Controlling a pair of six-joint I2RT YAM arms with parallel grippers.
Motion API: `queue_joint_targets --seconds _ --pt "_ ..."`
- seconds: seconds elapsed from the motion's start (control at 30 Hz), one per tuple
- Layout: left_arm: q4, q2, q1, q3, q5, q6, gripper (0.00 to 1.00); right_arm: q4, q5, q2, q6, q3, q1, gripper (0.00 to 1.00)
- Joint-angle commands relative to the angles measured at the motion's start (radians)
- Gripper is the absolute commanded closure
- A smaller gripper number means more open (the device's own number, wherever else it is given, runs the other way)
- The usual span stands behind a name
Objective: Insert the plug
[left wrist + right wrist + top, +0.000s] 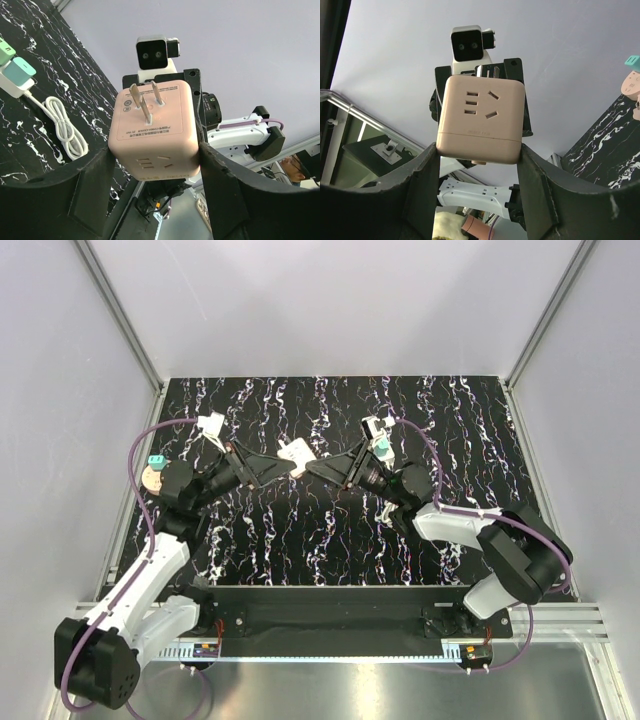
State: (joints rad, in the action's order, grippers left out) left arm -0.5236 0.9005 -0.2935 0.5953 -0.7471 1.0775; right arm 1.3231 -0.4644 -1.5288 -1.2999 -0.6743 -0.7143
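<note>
Holding a pink cube adapter (297, 455) raised between two robot hands above a black, white-veined counter (330, 540).
The left hand (156, 157) and right hand (479, 150) each clasp the cube from opposite sides. Pale grey walls (330, 300) and aluminium corner posts (120, 315) enclose the counter. Toward the back of it, the light-green plug (4, 50) sits on a white power strip (12, 85), just beside a teal block (21, 70). A coiled white cord (65, 130) lies near them.

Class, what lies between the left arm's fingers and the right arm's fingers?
A pink cube adapter, seen in the top view. Wrist views show it touching the left fingers and the right fingers.
</note>
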Motion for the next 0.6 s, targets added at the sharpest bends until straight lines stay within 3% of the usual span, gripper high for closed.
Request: queue_joint_targets --seconds 0.0,0.03,0.07,0.13,0.17,0.3,0.4,0.57 --pt "-0.069 -0.012 -0.015 0.008 -0.046 0.003 1.00 0.177 -0.103 -0.019 0.007 0.010 -0.017 0.67" --pt "-0.050 -0.023 -0.015 0.009 -0.057 -0.016 1.00 0.173 -0.118 -0.018 0.010 0.010 -0.011 0.60" --pt "-0.029 -0.031 -0.015 0.011 -0.081 -0.030 1.00 0.169 -0.149 -0.014 0.010 0.010 -0.008 0.45" --pt "0.081 -0.055 -0.015 0.027 -0.103 -0.094 1.00 0.133 -0.181 -0.005 0.008 0.010 0.006 0.28" --pt "0.188 -0.064 -0.015 0.047 -0.119 -0.123 1.00 0.113 -0.224 -0.005 0.011 0.005 0.024 0.15" --pt "0.386 -0.104 -0.015 0.077 -0.181 -0.238 1.00 0.025 -0.353 0.036 0.059 0.010 0.065 0.09" --pt "0.502 -0.123 -0.015 0.074 -0.216 -0.292 1.00 -0.161 -0.425 0.093 0.160 -0.010 0.072 0.08" --pt "0.521 -0.127 -0.015 0.046 -0.281 -0.317 1.00 -0.412 -0.523 0.147 0.333 -0.100 0.072 0.10"
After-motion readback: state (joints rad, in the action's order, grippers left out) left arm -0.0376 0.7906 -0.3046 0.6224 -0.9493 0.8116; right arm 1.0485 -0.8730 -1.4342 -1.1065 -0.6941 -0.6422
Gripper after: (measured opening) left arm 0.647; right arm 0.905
